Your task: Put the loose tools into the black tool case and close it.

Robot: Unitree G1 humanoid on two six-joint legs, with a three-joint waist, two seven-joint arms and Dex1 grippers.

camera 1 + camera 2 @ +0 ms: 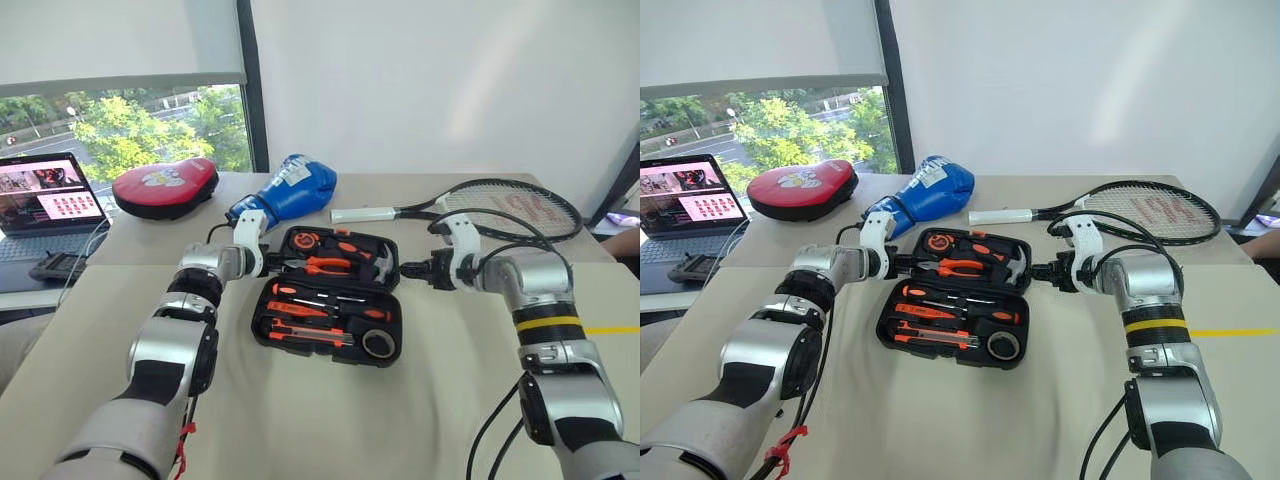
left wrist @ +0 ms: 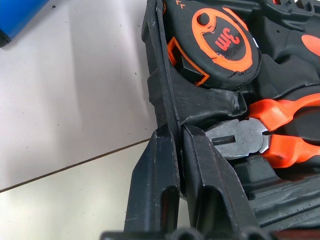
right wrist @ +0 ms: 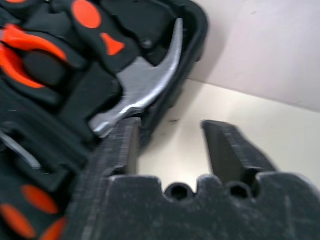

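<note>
Left hand (image 2: 172, 165) pinching black tool case (image 1: 330, 300) rim | right hand (image 3: 170, 145) parted, empty

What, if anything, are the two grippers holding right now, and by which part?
The left gripper is shut on the left rim of the tool case lid. The right gripper is open, holding nothing.

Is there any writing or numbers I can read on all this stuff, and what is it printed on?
"3m", seen upside down in the left wrist view: on the round orange-and-black tape measure in the black tool case.
Red lettering on the tennis racket strings: too blurred to read.
White label on the blue boxing glove: too small to read.
Print on the red padded mitt: unreadable.
Laptop screen: too small to read.
</note>
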